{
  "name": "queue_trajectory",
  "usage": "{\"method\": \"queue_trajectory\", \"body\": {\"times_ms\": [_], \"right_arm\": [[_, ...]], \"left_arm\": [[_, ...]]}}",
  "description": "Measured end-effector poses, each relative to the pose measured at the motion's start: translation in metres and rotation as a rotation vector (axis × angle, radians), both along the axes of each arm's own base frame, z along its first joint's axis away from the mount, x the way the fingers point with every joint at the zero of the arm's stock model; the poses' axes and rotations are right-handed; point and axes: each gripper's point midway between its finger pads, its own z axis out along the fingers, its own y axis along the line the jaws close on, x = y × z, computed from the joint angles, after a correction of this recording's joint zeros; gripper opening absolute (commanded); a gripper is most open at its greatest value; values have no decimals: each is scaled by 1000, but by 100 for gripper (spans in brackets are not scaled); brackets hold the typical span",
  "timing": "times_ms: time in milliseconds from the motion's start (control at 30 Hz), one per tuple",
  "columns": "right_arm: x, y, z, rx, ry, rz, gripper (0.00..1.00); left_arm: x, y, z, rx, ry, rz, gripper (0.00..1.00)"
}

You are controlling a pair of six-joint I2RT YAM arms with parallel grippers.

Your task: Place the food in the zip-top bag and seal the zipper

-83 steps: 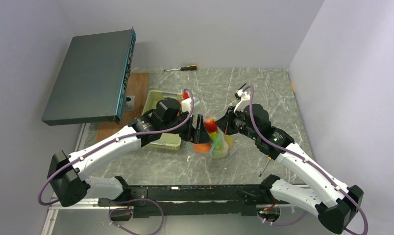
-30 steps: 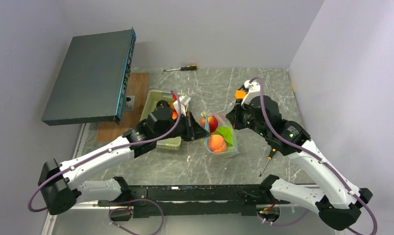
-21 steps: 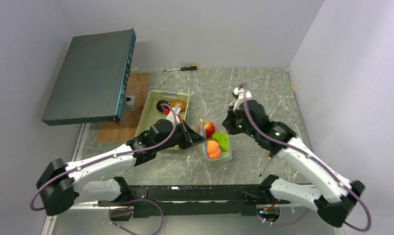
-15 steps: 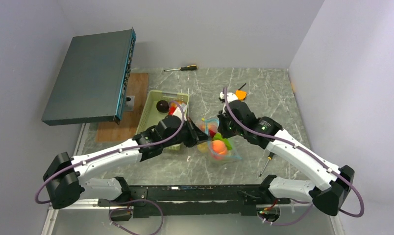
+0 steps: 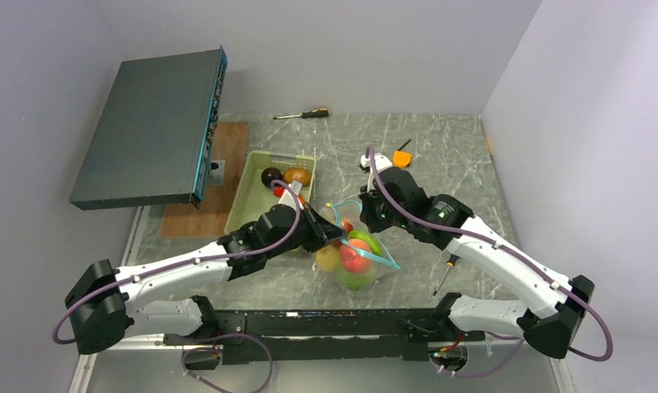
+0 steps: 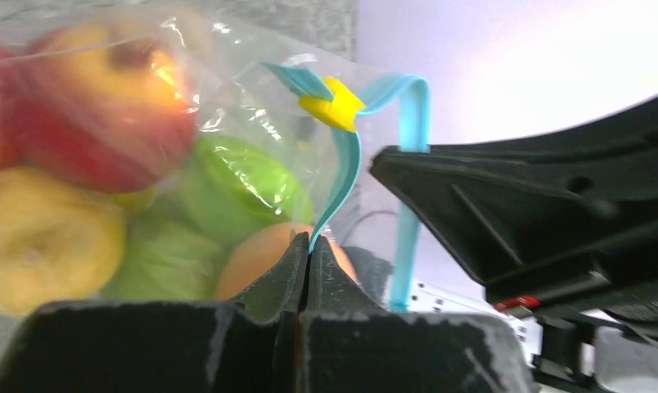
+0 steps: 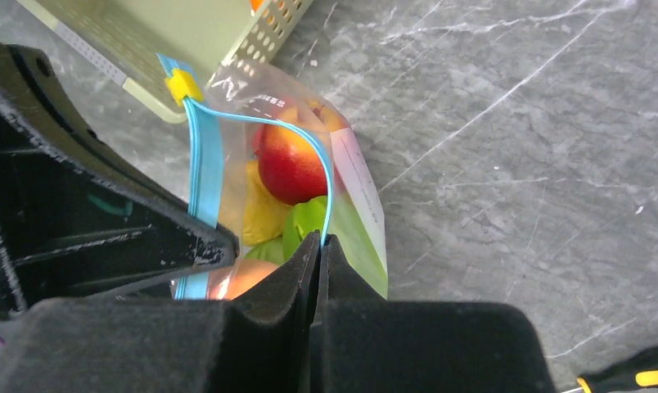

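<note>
The zip-top bag [image 5: 354, 264] hangs between my two grippers, mouth up. It holds food: a red-and-yellow apple [image 7: 291, 164], a yellow piece [image 6: 39, 246], green pieces [image 6: 236, 196] and an orange piece [image 7: 236, 278]. My left gripper [image 5: 335, 234] [image 6: 311, 240] is shut on one side of the teal zipper [image 6: 346, 172]. On the other side of the zipper [image 7: 324, 176], my right gripper [image 5: 365, 219] [image 7: 319, 237] is shut. The mouth gapes between them, and a yellow slider [image 7: 181, 84] sits at one end. More food, a dark purple piece [image 5: 270, 176] and an orange one [image 5: 298, 175], lies in the tray.
The pale green tray [image 5: 259, 196] stands just left of the bag. A dark flat box [image 5: 150, 127] leans at the back left above a wooden board [image 5: 232, 139]. One screwdriver [image 5: 305, 114] lies at the back and another [image 5: 444, 274] beside the right arm. A small orange tool [image 5: 402, 157] lies behind it.
Both grippers, the left one newly and the right one still shut on the bag's mouth, have drawn toward the near edge and closer together. The bag came along and now bulges lower between them.
</note>
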Motion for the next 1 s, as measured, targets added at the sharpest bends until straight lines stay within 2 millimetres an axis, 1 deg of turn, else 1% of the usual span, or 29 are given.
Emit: {"method": "queue_trajectory", "body": {"times_ms": [33, 100, 267, 333, 433, 500, 567, 600, 667, 700, 733, 767, 800, 867, 900, 933, 967, 1000], "right_arm": [[0, 0, -6, -15, 11, 5, 0], [-2, 3, -9, -23, 20, 24, 0], [-11, 8, -1, 14, 16, 83, 0], [-13, 10, 3, 27, 17, 98, 0], [-13, 12, 14, 44, 8, 110, 0], [-11, 13, 28, 60, -17, 102, 0], [-6, 11, 44, 77, -56, 81, 0], [-4, 9, 53, 87, -78, 65, 0], [0, 6, 65, 101, -107, 39, 0], [1, 4, 68, 104, -114, 26, 0], [2, 4, 67, 101, -112, 21, 0], [3, 4, 63, 91, -104, 17, 0], [5, 7, 54, 78, -89, 13, 0], [9, 10, 29, 32, -50, 7, 0], [11, 11, 11, -10, -17, 3, 0], [14, 11, -4, -54, 12, -3, 0], [16, 12, -13, -83, 30, -8, 0], [18, 11, -21, -113, 45, -15, 0]], "left_arm": [[0, 2, -13, 22, 22, 6, 0], [0, 5, -22, 42, 40, 14, 0], [0, 6, -14, 22, 27, 16, 0], [0, 6, -7, 12, 15, 12, 0], [0, 4, 15, -5, -26, 0, 0], [-3, 3, 36, -33, -58, -9, 0], [-6, 6, 49, -59, -79, -12, 0], [-7, 9, 54, -70, -85, -8, 0], [-8, 11, 53, -85, -75, 2, 0], [-8, 13, 48, -94, -64, 11, 0], [-9, 15, 35, -94, -42, 21, 0], [-10, 17, 15, -79, -6, 30, 0], [-10, 18, 1, -63, 19, 35, 0], [-13, 20, -39, -15, 91, 45, 0], [-14, 21, -57, 13, 127, 47, 0], [-15, 21, -71, 39, 153, 45, 0], [-17, 20, -77, 54, 168, 36, 0], [-17, 18, -77, 56, 166, 27, 0]]}}
